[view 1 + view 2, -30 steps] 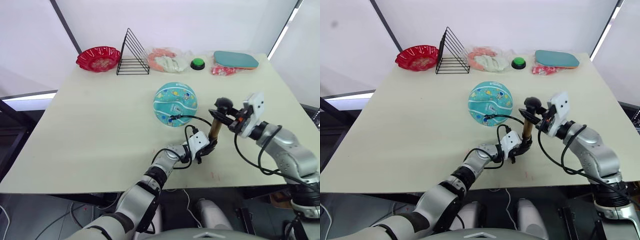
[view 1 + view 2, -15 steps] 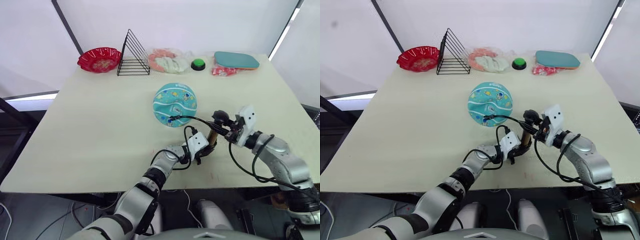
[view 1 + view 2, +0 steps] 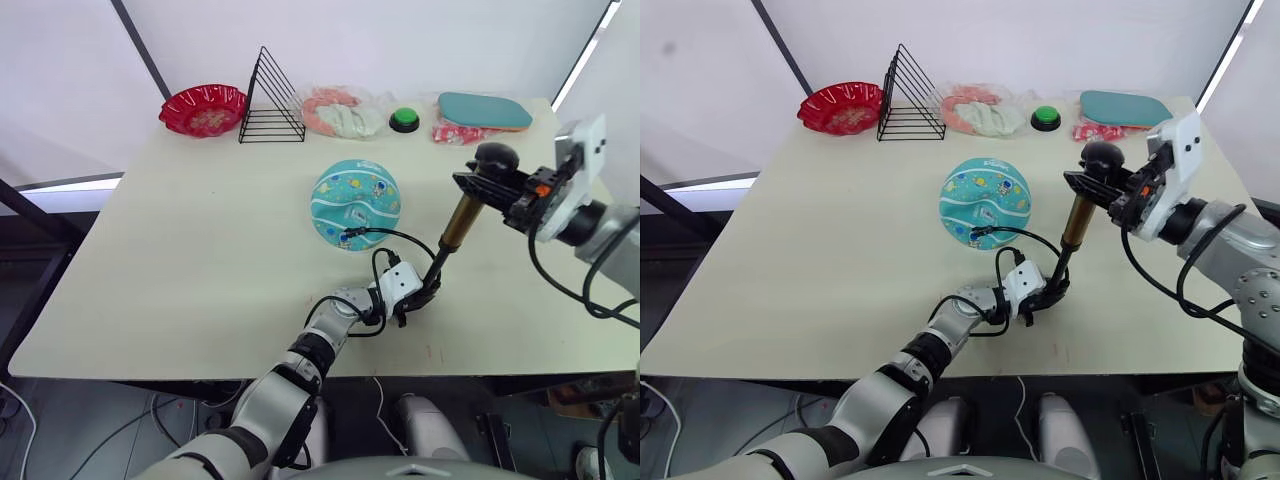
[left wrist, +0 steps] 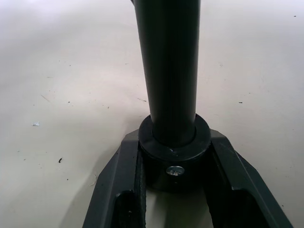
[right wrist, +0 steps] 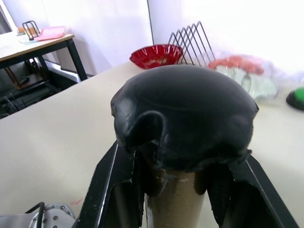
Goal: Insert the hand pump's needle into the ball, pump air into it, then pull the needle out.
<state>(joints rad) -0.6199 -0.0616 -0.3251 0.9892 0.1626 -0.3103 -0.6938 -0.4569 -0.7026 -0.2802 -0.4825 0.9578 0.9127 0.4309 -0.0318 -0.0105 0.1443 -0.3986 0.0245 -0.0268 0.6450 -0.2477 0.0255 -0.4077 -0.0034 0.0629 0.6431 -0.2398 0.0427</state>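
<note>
The teal-blue ball rests mid-table. The hand pump stands tilted just right of it, drawn out long: a thin black rod runs from its gold cylinder down to the black base. My left gripper is shut on that base at table level. My right gripper is shut on the black handle, held high. The black hose curves from the pump to the ball's near side, where the needle's black fitting touches the ball; the pin itself is hidden.
Along the far edge stand a red bowl, a black wire rack, a plastic bag of pink and white items, a green button, a teal paddle and a red packet.
My right gripper pushed the handle down, then lifted it up and to the right, drawing the pump out long. The left gripper stayed on the base. The camera shifted slightly.
</note>
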